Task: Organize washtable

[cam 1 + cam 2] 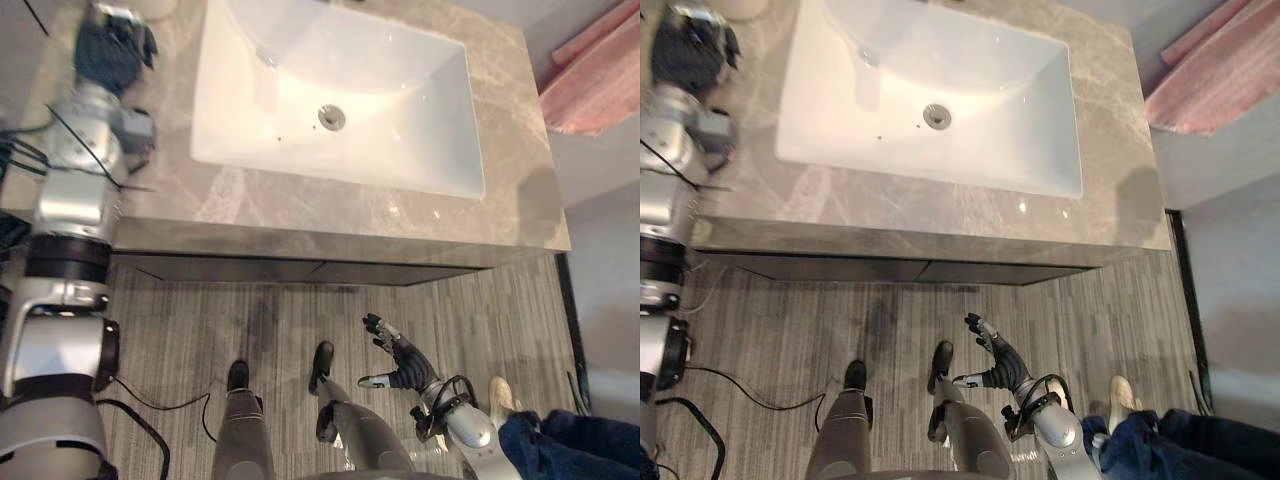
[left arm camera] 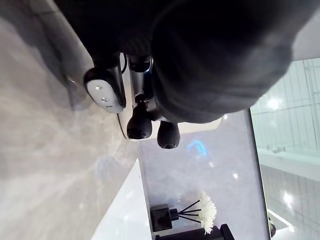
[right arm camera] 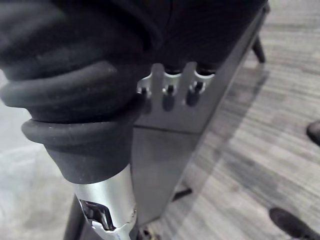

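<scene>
One pale round container (image 1: 740,7) at the marble countertop's (image 1: 300,205) back-left corner, left hand (image 1: 110,50) just beside it, finger pose impossible to tell. Right hand (image 1: 400,362) low by the floor, fingers spread. Looks like a reach; calls next for a grasp on the container.

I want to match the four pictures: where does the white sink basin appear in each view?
Left eye view: sink basin upper centre, set in the marble countertop.
Right eye view: basin slightly further left.
Left wrist view: white strip bordering the marble, probably its rim.
Right wrist view: faces the floor instead.
Shared landmark: the marble countertop.
</scene>
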{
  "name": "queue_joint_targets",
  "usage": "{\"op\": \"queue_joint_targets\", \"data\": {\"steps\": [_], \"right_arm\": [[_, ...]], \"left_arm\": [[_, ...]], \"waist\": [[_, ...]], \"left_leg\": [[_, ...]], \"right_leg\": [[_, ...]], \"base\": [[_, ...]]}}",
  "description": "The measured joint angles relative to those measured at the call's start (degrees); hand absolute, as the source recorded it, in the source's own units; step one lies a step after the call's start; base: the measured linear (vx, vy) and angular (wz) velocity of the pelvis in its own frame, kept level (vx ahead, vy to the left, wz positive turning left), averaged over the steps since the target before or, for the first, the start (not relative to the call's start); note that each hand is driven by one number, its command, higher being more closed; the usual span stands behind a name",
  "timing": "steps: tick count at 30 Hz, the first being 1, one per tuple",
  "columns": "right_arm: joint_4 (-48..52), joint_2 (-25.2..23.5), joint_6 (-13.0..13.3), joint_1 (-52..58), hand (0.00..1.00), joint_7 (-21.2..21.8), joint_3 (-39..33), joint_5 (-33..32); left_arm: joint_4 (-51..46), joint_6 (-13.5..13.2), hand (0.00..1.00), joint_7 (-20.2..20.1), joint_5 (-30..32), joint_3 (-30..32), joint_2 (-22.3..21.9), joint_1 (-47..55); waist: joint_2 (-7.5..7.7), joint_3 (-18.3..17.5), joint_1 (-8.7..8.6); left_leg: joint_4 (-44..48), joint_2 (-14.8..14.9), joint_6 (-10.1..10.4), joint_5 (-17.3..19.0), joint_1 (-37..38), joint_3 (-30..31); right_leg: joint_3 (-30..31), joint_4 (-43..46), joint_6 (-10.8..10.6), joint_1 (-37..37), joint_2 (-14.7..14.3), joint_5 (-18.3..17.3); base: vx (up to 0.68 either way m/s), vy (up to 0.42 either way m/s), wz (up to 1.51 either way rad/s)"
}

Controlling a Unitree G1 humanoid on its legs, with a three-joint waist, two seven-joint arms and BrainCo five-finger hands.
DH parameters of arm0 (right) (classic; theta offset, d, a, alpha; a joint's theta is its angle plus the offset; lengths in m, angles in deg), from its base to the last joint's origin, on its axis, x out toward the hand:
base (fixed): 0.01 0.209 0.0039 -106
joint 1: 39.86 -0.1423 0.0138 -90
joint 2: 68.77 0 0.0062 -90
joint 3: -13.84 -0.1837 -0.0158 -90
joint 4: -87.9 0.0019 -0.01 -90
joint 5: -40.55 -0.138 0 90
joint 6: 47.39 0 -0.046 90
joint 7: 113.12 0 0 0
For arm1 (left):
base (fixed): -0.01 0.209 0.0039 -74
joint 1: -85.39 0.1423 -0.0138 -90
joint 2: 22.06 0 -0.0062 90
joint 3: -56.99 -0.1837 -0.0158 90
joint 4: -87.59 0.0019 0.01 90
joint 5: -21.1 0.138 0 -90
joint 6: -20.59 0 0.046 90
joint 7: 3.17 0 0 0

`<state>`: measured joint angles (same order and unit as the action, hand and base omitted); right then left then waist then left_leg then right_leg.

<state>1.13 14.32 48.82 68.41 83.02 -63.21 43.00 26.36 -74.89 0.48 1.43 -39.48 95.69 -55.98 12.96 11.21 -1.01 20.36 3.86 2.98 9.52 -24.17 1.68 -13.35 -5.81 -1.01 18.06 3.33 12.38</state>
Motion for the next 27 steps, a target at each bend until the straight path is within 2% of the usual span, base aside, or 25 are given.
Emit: {"op": "queue_joint_targets", "data": {"steps": [2, 5, 10, 12, 14, 16, 19, 22, 27], "right_arm": [[-0.4, -0.1, 0.0, -0.4, 0.0, 0.1, 0.6, 0.0], [-2.2, -0.2, -0.2, -0.7, 0.0, 0.0, 0.6, 0.0], [-3.3, -0.2, -0.5, -2.2, 0.0, -0.2, 0.9, 0.4], [-4.1, -0.3, -0.6, -3.3, 0.0, -1.1, 0.4, 0.4], [-4.2, -0.9, -1.3, -3.8, 0.0, -1.5, -2.1, 0.4], [-4.4, -1.5, -1.3, -3.8, 0.0, -2.6, -4.3, 0.4], [-6.4, -2.2, -1.5, -3.7, 0.0, -4.0, -9.0, 0.4], [-8.4, -3.0, -2.1, -2.5, 0.0, -4.7, -12.7, 0.4], [-9.2, -4.5, -2.6, 2.6, 0.0, -4.6, -14.7, 0.4]], "left_arm": [[-1.9, 0.0, 1.0, 0.0, 0.0, 0.6, -2.1, 5.0], [-6.5, -0.1, 1.0, 0.0, -1.0, 1.7, -8.0, 13.5], [-14.6, -1.3, 1.0, 0.0, -4.0, 5.1, -16.8, 26.7], [-19.5, -2.1, 1.0, 0.0, -5.9, 6.4, -22.2, 33.9], [-23.7, -2.7, 1.0, -0.9, -8.2, 7.3, -27.8, 42.9], [-24.3, -2.6, 1.0, -1.3, -9.0, 7.3, -31.3, 49.6], [-26.8, -2.3, 1.0, -2.8, -9.9, 7.2, -35.0, 59.3], [-27.6, -2.0, 1.0, -5.6, -9.9, 7.2, -35.8, 66.2], [-27.2, -0.4, 1.0, -10.0, -10.4, 6.2, -39.3, 73.4]], "waist": [[-1.43, -0.9, 0.56], [-4.23, -2.3, 1.98], [-7.52, -4.4, 2.62], [-8.71, -5.2, 3.58], [-10.21, -6.5, 3.76], [-11.24, -7.9, 4.77], [-11.89, -9.4, 5.08], [-12.01, -10.0, 5.11], [-12.31, -10.6, 5.13]], "left_leg": [[-1.6, -0.5, 0.0, -0.8, 1.6, 0.6], [-4.8, -1.4, 0.0, -2.3, 4.6, 2.4], [-9.2, -2.4, 0.2, -4.5, 8.4, 4.9], [-10.5, -2.5, 0.1, -5.0, 10.3, 5.6], [-11.6, -2.9, -0.1, -5.2, 12.6, 6.4], [-12.6, -3.0, -0.2, -5.4, 14.2, 6.5], [-13.8, -3.1, 0.0, -5.7, 15.1, 7.2], [-14.7, -3.1, 0.2, -6.4, 15.8, 8.8], [-16.0, -3.2, 0.2, -6.5, 18.0, 11.7]], "right_leg": [[-0.7, -0.1, 0.1, -1.2, 0.4, -0.5], [-2.6, -0.1, -0.2, -3.8, 1.3, -1.7], [-5.5, 0.1, -0.7, -6.9, 2.1, -2.6], [-6.1, 0.1, -0.8, -8.6, 2.3, -3.0], [-7.0, 0.1, -1.2, -10.8, 2.4, -3.8], [-7.3, 0.1, -1.3, -12.1, 2.6, -4.2], [-8.1, 0.1, -1.2, -12.9, 2.8, -5.0], [-9.7, 0.1, -1.2, -14.0, 2.8, -5.6], [-12.9, -0.1, -1.6, -17.2, 2.8, -7.3]], "base": [[0.01, 0.044, 0.33], [0.02, 0.033, 0.34], [0.03, 0.013, 0.32], [0.03, 0.012, 0.22], [0.05, 0.014, 0.21], [0.03, 0.009, 0.08], [0.02, 0.019, 0.14], [0.03, -0.005, 0.27], [0.03, -0.009, 0.32]]}}
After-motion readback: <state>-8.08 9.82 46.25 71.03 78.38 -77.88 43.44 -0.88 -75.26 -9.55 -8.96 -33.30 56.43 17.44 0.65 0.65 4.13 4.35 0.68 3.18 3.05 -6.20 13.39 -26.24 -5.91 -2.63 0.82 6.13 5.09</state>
